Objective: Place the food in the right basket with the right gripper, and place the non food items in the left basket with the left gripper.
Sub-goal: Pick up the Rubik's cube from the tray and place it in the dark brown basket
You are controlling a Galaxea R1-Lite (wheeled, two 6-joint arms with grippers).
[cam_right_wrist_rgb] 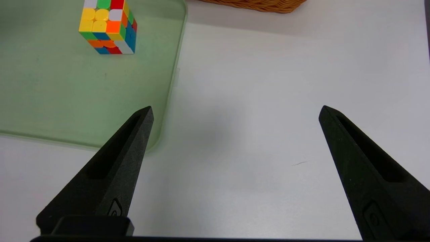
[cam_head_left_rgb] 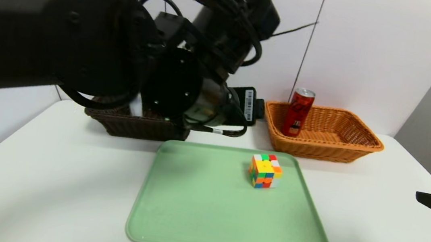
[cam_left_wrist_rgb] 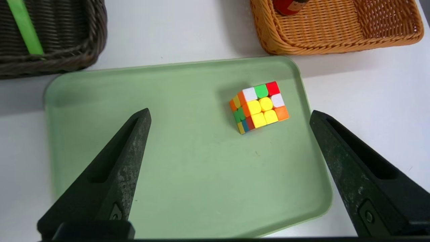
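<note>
Since the puzzle cube [cam_left_wrist_rgb: 259,107] is the only thing left on the green tray [cam_head_left_rgb: 204,217], sitting near the tray's far right corner, the coming move looks to turn on how it lies from the left claw [cam_left_wrist_rgb: 230,114]. In the left wrist view the cube shows between the two spread fingers, ahead of them and nearer the right-hand one, turned corner-on to the claw, so the wrist would probably need a slight turn to meet flat faces. The left claw stands wide and holds nothing, raised above the tray. The right claw [cam_right_wrist_rgb: 235,111] is also wide and empty, parked over bare counter [cam_right_wrist_rgb: 268,101] beside the tray's right edge; it is near the cube, but the cube is no food. The red can [cam_head_left_rgb: 298,112] stands in the orange-tan basket [cam_head_left_rgb: 359,137]; the dark basket [cam_left_wrist_rgb: 84,50] holds a green handle [cam_left_wrist_rgb: 25,28].
</note>
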